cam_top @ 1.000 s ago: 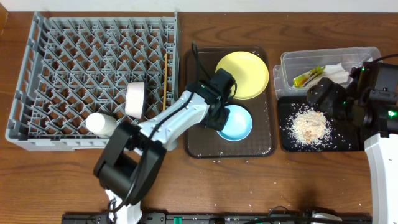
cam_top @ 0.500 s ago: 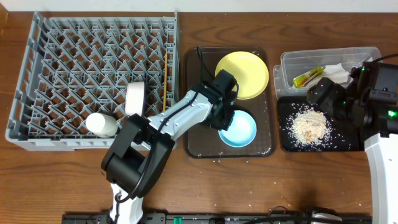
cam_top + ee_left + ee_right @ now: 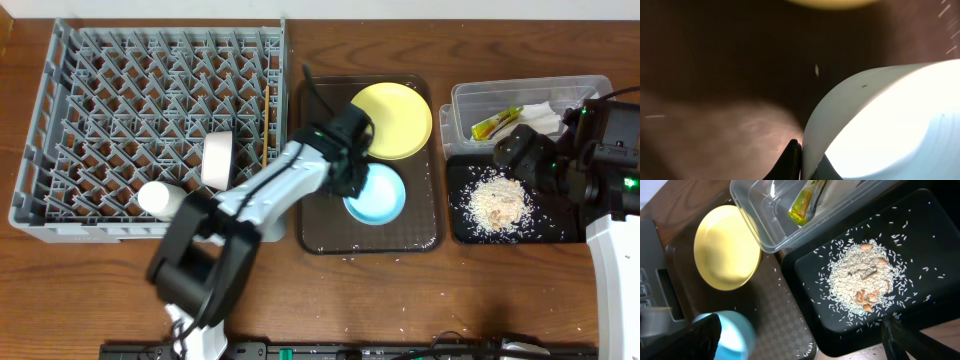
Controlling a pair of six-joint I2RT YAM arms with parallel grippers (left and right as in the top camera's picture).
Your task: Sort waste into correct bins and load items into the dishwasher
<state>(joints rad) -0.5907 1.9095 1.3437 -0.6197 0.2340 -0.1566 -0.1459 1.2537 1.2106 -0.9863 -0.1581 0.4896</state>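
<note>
My left gripper [image 3: 347, 172] is shut on the rim of the light-blue bowl [image 3: 378, 194], which is over the brown serving tray; the wrist view shows the jaws [image 3: 802, 160] pinching the bowl's wall [image 3: 875, 120]. The yellow plate [image 3: 392, 120] lies behind it. The grey dish rack [image 3: 120, 90] holds a white bowl [image 3: 217, 160] on edge, a white cup [image 3: 160, 198] and a chopstick [image 3: 268, 125]. My right gripper [image 3: 800, 330] is open and empty above the black tray [image 3: 565, 225] with rice [image 3: 497, 200]. The clear tub [image 3: 470, 95] holds the wrapper [image 3: 497, 122] and napkin [image 3: 540, 115].
The brown serving tray [image 3: 320, 235] sits between the rack and the two bins. Stray rice grains lie on it and on the wooden table in front.
The light-blue bowl and my left gripper have shifted slightly back and to the left on the brown tray. The right arm has not moved.
</note>
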